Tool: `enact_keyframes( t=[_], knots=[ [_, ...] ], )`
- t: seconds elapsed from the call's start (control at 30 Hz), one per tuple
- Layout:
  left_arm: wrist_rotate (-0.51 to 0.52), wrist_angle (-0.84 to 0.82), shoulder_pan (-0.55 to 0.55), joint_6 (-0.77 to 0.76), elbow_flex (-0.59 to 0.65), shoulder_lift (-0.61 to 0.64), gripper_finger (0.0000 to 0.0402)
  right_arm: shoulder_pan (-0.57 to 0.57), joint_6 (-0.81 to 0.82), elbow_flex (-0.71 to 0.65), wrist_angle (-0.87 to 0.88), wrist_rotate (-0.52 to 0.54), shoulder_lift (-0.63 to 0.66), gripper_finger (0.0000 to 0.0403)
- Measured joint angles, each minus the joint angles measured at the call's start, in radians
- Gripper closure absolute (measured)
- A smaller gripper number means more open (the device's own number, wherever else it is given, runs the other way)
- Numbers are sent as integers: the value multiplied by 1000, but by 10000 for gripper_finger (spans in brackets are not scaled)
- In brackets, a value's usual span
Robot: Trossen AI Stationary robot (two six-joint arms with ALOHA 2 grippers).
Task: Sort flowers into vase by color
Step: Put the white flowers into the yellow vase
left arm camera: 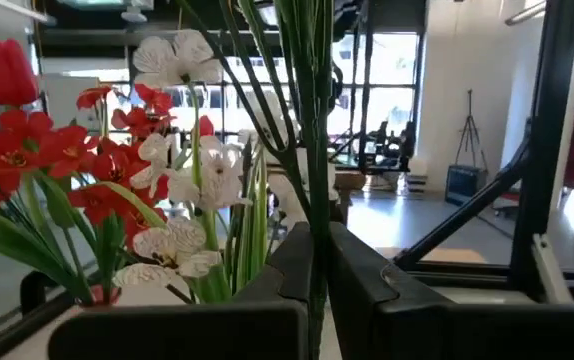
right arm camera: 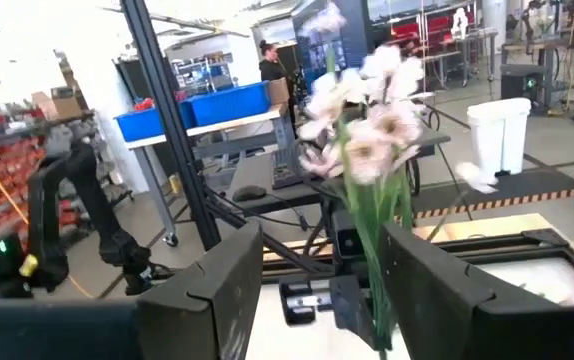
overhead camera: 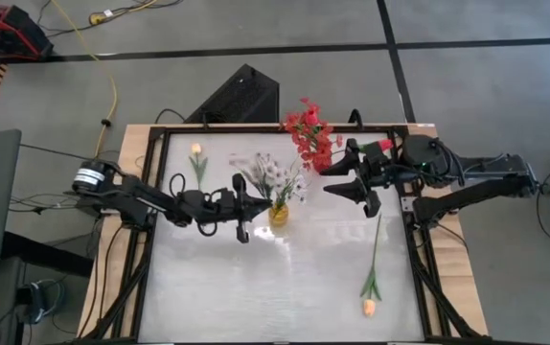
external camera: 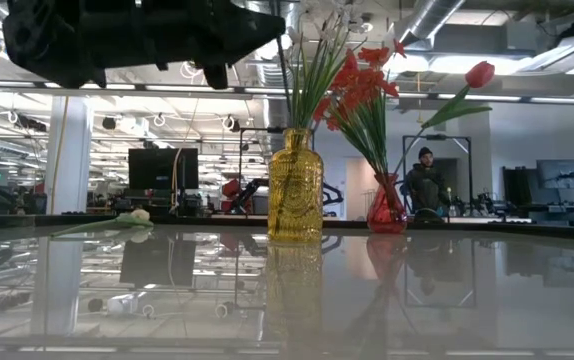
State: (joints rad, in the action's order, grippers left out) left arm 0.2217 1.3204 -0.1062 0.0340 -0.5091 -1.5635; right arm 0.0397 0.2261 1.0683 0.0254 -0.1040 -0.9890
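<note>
While your left gripper (overhead camera: 241, 228) sits clenched on a green stem beside the yellow vase (overhead camera: 278, 214), treat every flower here as light, springy and top-heavy. In the left wrist view the stem (left arm camera: 312, 170) runs straight up between the closed fingers, so that grip looks sound.

White sprays (overhead camera: 273, 174) already stand in the yellow vase, red clustered blooms (overhead camera: 309, 134) in the red vase (external camera: 386, 207). A red tulip (external camera: 480, 73) leans out of the red vase towards the right gripper (overhead camera: 363, 177); it isn't held, and the jaws stand well apart.

Two peach tulips still lie on the worktop (overhead camera: 285, 278): one far left (overhead camera: 196, 150), one near right (overhead camera: 369, 307).

Pinch low to mid stem, never the bud (petals crush, thin plastic stems slip and twist). The vases look like glass and tippy, so avoid side loads when you insert.
</note>
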Motion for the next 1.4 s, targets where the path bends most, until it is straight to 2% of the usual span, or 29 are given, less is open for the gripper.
enact_keyframes(
  t=[0.3,0.63,0.9,1.03,1.27,1.4],
  knots=[
    [28,136,1,156,-1,-89,401,-40,166,0,5,0,0,179],
    [2,82,28,199,-1,-91,401,-40,188,0,5,0,0,179],
    [-50,-26,64,152,-2,-91,401,-40,193,0,5,0,0,179],
    [-52,-72,80,83,-2,-91,401,-40,192,0,5,0,0,179],
    [-54,-109,92,59,-2,-91,401,-40,170,0,20,-3,0,179],
    [-53,-155,96,5,-2,-91,391,-31,126,0,73,-62,0,179]
  ],
)
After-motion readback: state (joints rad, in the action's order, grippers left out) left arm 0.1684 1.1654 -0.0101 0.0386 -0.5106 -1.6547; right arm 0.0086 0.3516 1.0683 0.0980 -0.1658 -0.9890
